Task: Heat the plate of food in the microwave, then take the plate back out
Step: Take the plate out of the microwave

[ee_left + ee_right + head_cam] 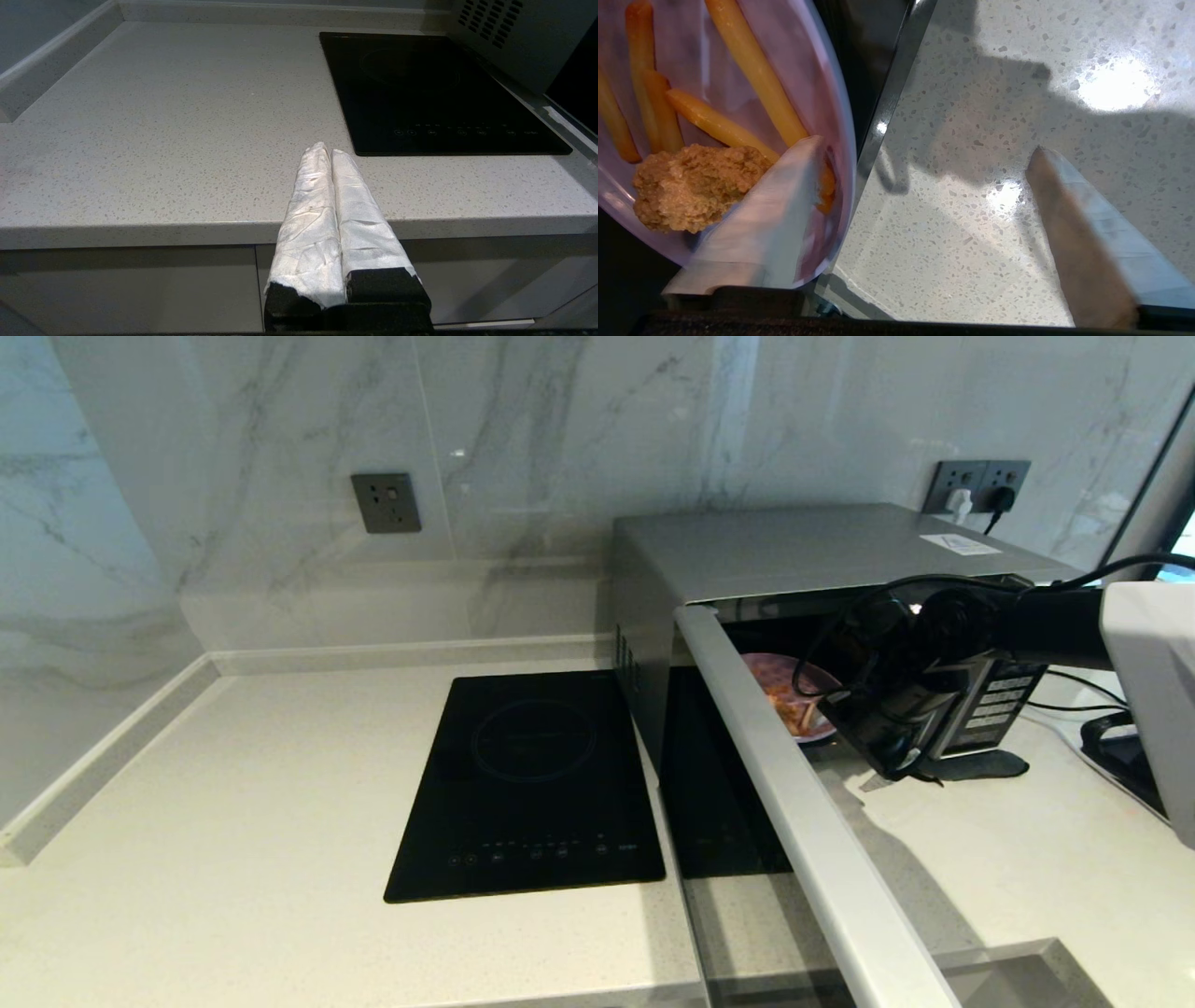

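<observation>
Blocking much of the open microwave [803,551] cavity, the swung-out door and the right arm leave only a sliver of the plate of food [789,695] seen in the head view. The right gripper [924,186] is spread wide at the cavity mouth: one finger [784,210] lies over the plate rim beside the chicken piece, the other over bare countertop [994,116]. The left gripper [327,151] is pressed closed, parked at seven o'clock of the cooktop [420,84].

Left gripper [325,151] closed over countertop [163,140], near black cooktop [434,93]
</observation>
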Robot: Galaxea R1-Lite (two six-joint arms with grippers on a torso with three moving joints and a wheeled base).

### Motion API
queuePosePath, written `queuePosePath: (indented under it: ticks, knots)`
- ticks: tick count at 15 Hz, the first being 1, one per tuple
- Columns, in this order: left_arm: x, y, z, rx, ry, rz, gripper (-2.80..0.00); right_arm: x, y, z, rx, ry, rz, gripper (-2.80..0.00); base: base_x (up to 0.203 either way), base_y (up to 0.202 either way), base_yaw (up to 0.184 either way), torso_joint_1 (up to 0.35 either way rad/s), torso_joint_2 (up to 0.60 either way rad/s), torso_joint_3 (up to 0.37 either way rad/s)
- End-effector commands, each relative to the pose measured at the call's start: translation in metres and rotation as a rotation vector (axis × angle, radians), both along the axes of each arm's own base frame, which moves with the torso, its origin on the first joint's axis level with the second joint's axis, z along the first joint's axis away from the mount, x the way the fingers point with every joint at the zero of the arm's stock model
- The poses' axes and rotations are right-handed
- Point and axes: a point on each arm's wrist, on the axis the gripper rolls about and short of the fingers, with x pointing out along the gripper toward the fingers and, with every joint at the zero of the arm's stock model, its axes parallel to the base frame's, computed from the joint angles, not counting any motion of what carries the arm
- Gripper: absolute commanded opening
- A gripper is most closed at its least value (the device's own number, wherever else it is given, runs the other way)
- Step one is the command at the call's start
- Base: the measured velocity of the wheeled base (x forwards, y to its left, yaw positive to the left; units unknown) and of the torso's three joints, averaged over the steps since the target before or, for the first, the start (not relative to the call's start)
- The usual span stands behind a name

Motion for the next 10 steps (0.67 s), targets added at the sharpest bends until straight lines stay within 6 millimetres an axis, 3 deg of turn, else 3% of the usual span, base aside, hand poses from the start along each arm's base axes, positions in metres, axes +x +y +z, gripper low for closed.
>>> queuePosePath:
  ticks: [1, 10]
  knots:
    - [0.0001, 0.0, 0.0001, -0.001, 0.001, 0.001, -2.8, 0.0005, 0.0006, -0.0014, 0.003, 0.003, -0.005, -2.8, 0.0, 0.0, 0.0, 0.0, 0.0, 0.0]
    - [0.0001, 0.0, 0.0001, -0.001, 0.001, 0.001, -2.8, 0.0003, 0.0012, 0.0027, 0.027, -0.013, 0.01, -2.8, 0.0, 0.0, 0.0, 0.0, 0.0, 0.0]
